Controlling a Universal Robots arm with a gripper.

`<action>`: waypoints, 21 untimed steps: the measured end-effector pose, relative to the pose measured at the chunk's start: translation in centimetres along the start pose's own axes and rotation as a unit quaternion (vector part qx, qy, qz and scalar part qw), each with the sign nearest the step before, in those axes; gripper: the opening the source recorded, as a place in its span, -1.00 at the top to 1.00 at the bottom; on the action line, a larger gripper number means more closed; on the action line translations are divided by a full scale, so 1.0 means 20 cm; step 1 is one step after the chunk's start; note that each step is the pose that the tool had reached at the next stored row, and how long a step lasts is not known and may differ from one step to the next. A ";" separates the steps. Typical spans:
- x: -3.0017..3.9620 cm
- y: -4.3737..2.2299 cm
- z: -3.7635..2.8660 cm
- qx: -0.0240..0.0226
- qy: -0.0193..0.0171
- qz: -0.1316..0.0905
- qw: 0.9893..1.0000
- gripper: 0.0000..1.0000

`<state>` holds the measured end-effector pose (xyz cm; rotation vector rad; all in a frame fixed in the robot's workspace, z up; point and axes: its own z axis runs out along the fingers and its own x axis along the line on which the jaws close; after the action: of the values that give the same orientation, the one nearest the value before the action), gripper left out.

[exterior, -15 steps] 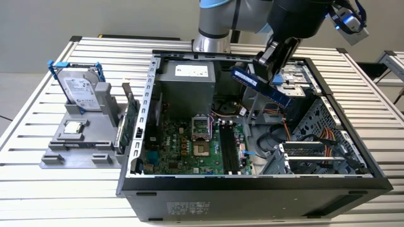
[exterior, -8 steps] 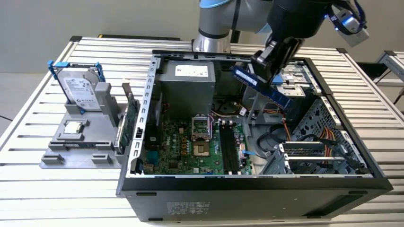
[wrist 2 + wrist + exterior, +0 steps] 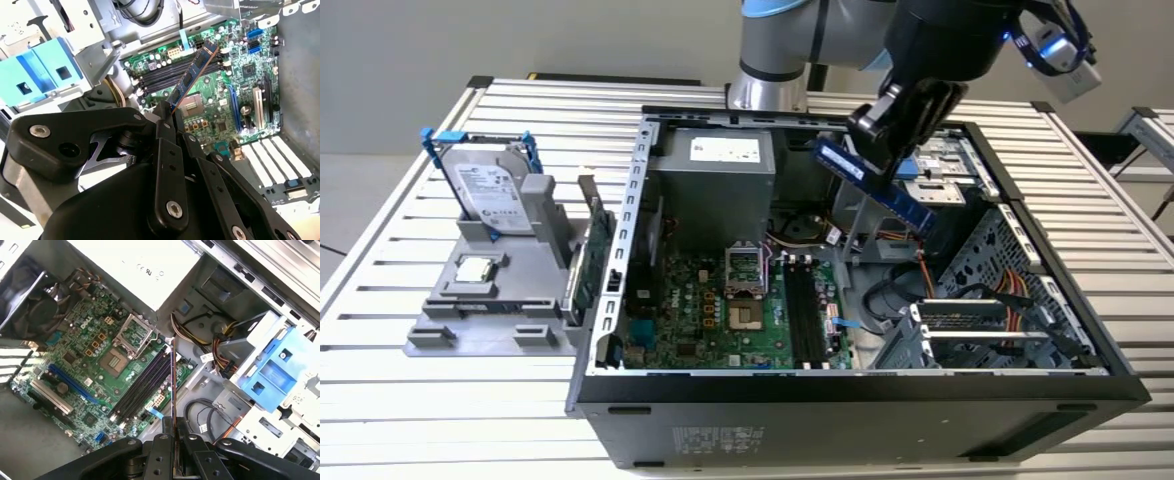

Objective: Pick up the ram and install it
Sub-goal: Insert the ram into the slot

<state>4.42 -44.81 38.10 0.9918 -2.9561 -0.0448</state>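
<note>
Slatted table [image 3: 467,410], open computer case [image 3: 854,400]: gripper [image 3: 886,150] clamped on ram [image 3: 907,205], long axis tilted, memory slots [image 3: 803,310] below toward exterior view's left

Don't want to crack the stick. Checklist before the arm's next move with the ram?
1. Grip: gripper shut on the ram, which sticks out from the fingers: ok.
2. Ram clear of the case: held in the air above the open case: ok.
3. Memory slots free: they look empty in both wrist views: ok.
4. Ram in line with the slots: tilted and at an angle to them: not ok.
5. Slot latches open: cannot tell.
</note>
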 end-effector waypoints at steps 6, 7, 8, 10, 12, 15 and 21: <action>0.000 0.000 0.000 0.000 -0.001 0.027 1.000 1.00; 0.000 0.000 0.000 0.000 -0.001 0.032 1.000 1.00; 0.000 0.000 0.000 0.000 -0.001 0.036 0.999 1.00; 0.000 0.000 0.000 -0.001 -0.002 0.046 0.999 1.00; 0.000 0.000 0.000 -0.001 -0.002 0.055 0.998 1.00; 0.000 0.000 0.000 -0.001 -0.002 0.069 0.998 1.00; 0.000 0.000 0.000 -0.001 -0.003 0.095 0.995 1.00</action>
<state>4.42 -44.81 38.10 0.7073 -3.0396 -0.0482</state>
